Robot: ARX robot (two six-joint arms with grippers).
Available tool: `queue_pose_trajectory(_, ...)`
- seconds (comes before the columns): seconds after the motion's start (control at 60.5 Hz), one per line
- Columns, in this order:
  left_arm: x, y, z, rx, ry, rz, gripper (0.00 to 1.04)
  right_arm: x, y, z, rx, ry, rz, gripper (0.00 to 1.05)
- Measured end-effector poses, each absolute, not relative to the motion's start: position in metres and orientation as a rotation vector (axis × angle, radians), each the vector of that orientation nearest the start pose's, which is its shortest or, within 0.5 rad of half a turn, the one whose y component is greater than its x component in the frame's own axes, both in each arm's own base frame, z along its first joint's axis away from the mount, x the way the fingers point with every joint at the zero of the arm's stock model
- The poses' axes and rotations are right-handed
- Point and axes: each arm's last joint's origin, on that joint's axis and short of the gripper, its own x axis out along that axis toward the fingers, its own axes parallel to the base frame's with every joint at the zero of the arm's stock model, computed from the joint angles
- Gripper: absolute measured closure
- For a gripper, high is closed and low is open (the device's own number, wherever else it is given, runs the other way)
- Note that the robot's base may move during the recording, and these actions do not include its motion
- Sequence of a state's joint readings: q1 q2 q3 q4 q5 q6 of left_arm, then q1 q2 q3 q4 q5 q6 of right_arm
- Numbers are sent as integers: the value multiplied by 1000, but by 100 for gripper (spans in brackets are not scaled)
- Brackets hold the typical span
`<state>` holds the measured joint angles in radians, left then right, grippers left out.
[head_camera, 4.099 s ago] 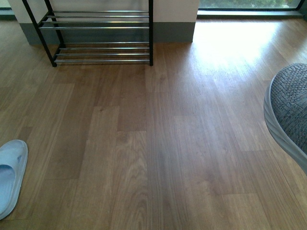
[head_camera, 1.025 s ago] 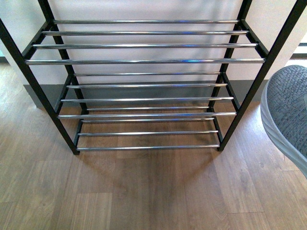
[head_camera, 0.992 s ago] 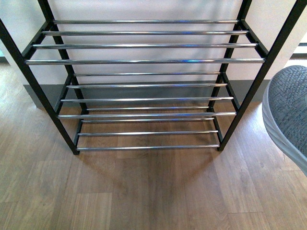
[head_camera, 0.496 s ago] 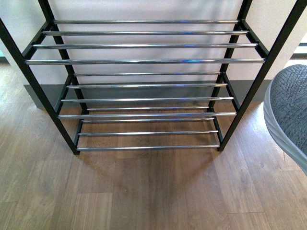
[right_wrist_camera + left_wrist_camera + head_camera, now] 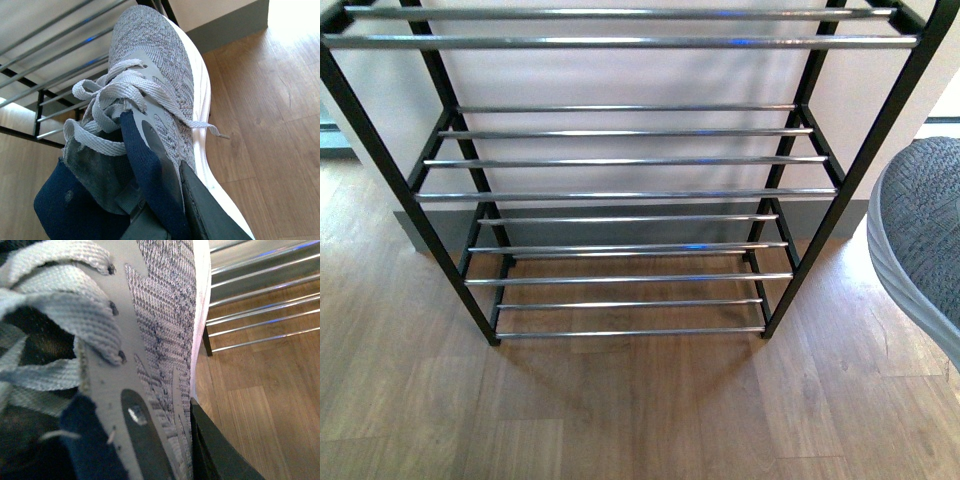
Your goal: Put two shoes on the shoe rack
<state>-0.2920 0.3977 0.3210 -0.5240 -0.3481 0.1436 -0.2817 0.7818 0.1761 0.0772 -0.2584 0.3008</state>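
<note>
- The right pincer (image 5: 167,200) is clenched on the collar of a grey knit lace-up sneaker with a thick white sole (image 5: 155,65). One dark finger (image 5: 200,210) lies against the outer side wall, and the opposite one sits inside the opening by the navy lining.
- This sneaker is carried off the floor. Its light laces are loosely tied, and its toe points toward the rack's bars.
- In the front view the same sneaker's toe (image 5: 920,240) fills the right edge. It is in the foreground, just right of the rack's right front post and not touching it.
- The left pincer (image 5: 187,440) grips the second grey knit sneaker (image 5: 165,315). Only one dark finger (image 5: 215,460) shows, pressed against the white sole edge. The other is hidden behind the shoe's side.
- That sneaker is very close to the left wrist camera. Its wide laces and navy lining are blurred, and its toe end reaches toward the lower bars.
- The tall shoe rack with a thin black metal frame and shiny chrome horizontal bars (image 5: 620,194) stands straight ahead. Its back is against a white wall with a grey skirting board (image 5: 620,215).
- The rack's feet rest on a brown wood-plank floor (image 5: 620,420).
- Neither sneaker is on a shelf yet.
</note>
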Motion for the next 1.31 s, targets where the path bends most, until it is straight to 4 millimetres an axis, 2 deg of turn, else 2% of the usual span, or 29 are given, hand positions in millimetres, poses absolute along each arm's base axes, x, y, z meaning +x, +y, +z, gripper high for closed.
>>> queue_pose_trajectory(0.843, 102, -20, 194, 328, 572, 14, 102, 147, -35, 151, 435, 502, -96, 103)
queue_pose_trajectory(0.959, 102, -20, 194, 328, 572, 14, 102, 149, -33, 153, 235, 284, -7, 103)
queue_pose_trajectory(1.107, 102, -20, 194, 328, 572, 14, 102, 167, -26, 176, 172, 205, 10, 103)
queue_pose_trajectory(1.306, 102, -20, 194, 328, 572, 14, 102, 216, -3, 187, 215, 285, 31, 103)
